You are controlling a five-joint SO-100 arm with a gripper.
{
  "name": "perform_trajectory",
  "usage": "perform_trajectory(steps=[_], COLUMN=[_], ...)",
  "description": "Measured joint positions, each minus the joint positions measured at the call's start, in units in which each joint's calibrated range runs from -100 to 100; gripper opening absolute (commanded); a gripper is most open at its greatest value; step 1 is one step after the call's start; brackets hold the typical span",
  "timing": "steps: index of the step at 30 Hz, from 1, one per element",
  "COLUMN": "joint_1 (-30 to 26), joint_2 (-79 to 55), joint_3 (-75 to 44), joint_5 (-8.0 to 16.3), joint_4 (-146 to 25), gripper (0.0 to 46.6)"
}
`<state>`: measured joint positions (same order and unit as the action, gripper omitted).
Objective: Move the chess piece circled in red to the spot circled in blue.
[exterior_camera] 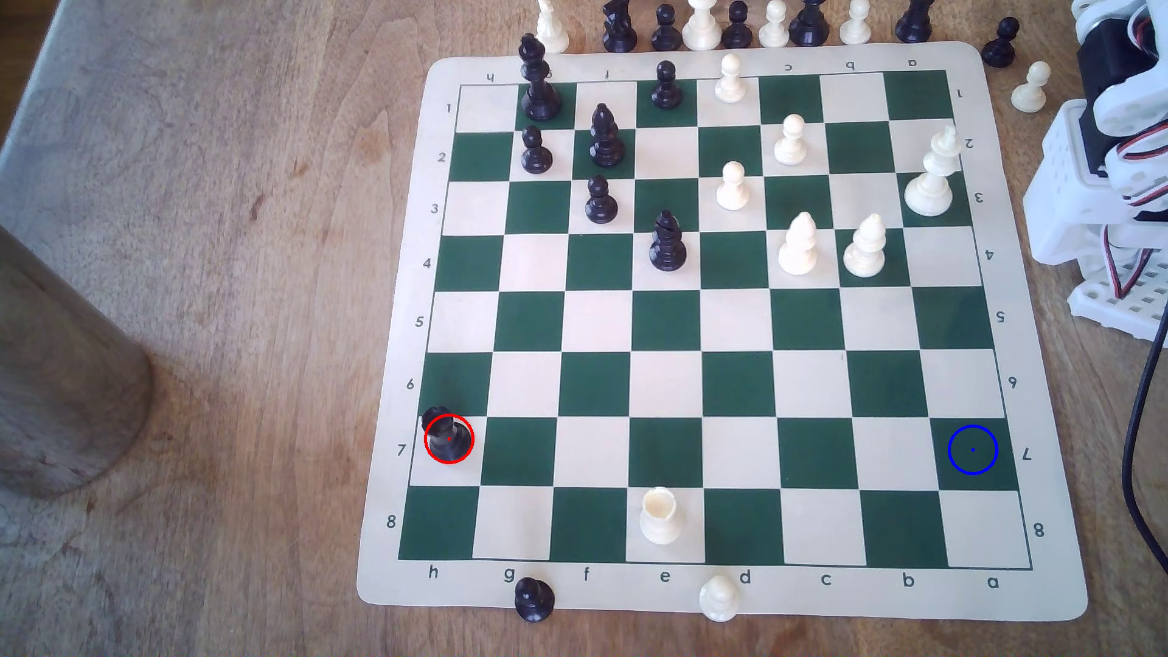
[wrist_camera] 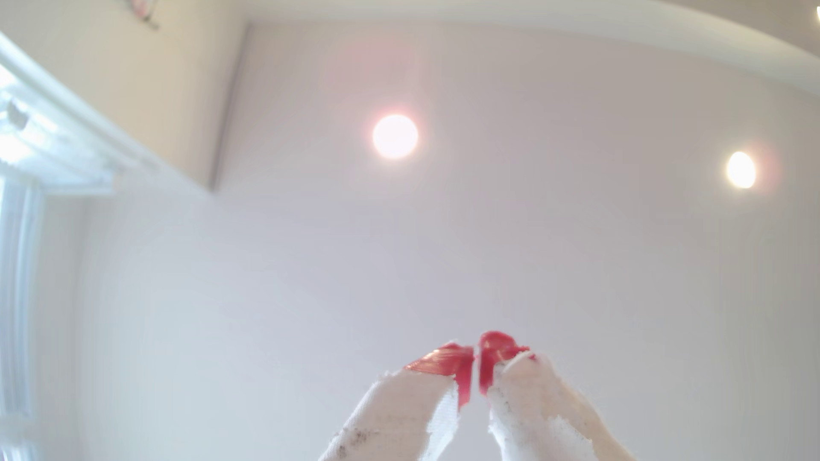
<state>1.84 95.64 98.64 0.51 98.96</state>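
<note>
Gripper [wrist_camera: 477, 372]: pointed up at ceiling and two lamps; red-tipped fingers [wrist_camera: 448, 361] drawn together, a hairline gap between the pads, nothing held.
Arm [exterior_camera: 1112, 126]: folded at the exterior view's right edge, off the board [exterior_camera: 392, 587], beside ranks 1 to 5 on the a-file side.
Rook [exterior_camera: 447, 437]: stood upright in the red ring on cream h7, at the board's far-left file in the exterior view; long axis vertical, wide base down, flat head up.
Direction to rook: lay across the whole board from the arm, leftward and toward the near edge in the exterior view; judged the longest reach on offer.
Blue spot [exterior_camera: 973, 450]: marked dark green a7, same rank as the rook, on the arm's side and well apart from it.
Room around rook: g7, h6, h8 bare; board margin just beside it; brown cylinder [exterior_camera: 57, 379] on the table further left, apart.
Path along rank 7: no piece on any square between rook and spot.
Nearest neighbours: cream rook [exterior_camera: 660, 515] on e8, one rank nearer; black pawn [exterior_camera: 534, 598] and cream pawn [exterior_camera: 718, 597] on the near margin.
Stage: judged as not yet begun; rook untouched, fingers needing to spread before descent.
</note>
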Motion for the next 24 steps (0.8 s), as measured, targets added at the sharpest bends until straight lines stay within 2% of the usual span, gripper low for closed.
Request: perform_trajectory(steps=[3,6,9,15,22,23,24], joint_1=[-1.8,-8.3,-10.9,-11.1,-7.4,-7.0,-6.6], joint_2=[0.0,0.1,-0.1,-0.1,-0.3,-0.3,-0.3], joint_3=[0.0,0.0,0.0,-5.2,-14.0,-15.1,-16.1], joint_5=[-0.2,-0.2,-0.2,0.2,0.2,0.3,0.3], joint_4=[-0.9,-11.8,-24.5,-57.9,-97.3,-102.2,-106.8], gripper=[0.2,0.2,0.2,0.2,0.2,2.8,8.7])
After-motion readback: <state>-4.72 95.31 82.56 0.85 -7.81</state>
